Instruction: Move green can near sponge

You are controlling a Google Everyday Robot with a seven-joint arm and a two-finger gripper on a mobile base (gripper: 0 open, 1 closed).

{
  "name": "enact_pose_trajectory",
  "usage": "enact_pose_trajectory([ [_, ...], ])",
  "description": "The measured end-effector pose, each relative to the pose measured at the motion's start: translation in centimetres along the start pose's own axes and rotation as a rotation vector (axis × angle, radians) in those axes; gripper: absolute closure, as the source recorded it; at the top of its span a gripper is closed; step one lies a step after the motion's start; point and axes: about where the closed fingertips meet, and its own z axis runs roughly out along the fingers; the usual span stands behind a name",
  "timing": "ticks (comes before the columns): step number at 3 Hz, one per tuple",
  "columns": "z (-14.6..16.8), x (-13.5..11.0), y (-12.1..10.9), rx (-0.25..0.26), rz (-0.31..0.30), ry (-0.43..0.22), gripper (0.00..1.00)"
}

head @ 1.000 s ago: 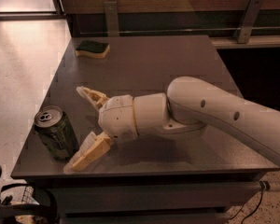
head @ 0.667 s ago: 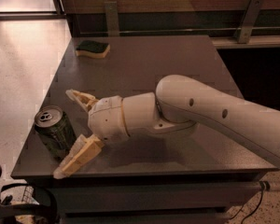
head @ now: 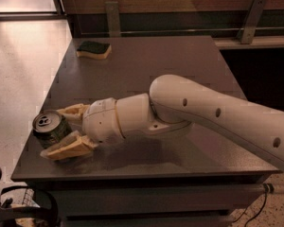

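The green can (head: 48, 127) stands at the front left corner of the dark table (head: 161, 65), its silver top with pull tab showing. My gripper (head: 54, 133) reaches in from the right and its two tan fingers (head: 68, 148) sit on either side of the can, not yet gripping it. The sponge (head: 93, 49), dark green on top over yellow foam, lies at the table's far left corner, well away from the can.
The white arm (head: 213, 112) stretches across the front right of the table. The table's left and front edges are close to the can. A wall rail with brackets (head: 248, 26) runs behind the table. A dark piece of equipment (head: 19, 207) sits on the floor at lower left.
The gripper has moved left and its fingers are closing in around the can, which sat clear of them before. The can has shifted slightly towards the table's corner.
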Motion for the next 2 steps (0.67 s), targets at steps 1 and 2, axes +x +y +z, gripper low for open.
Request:
enact_pose_trajectory([
  [1, 0.16, -0.14, 0.12, -0.003, -0.003, 0.001, 0.68],
  [2, 0.3, -0.28, 0.23, -0.007, -0.006, 0.001, 0.9],
])
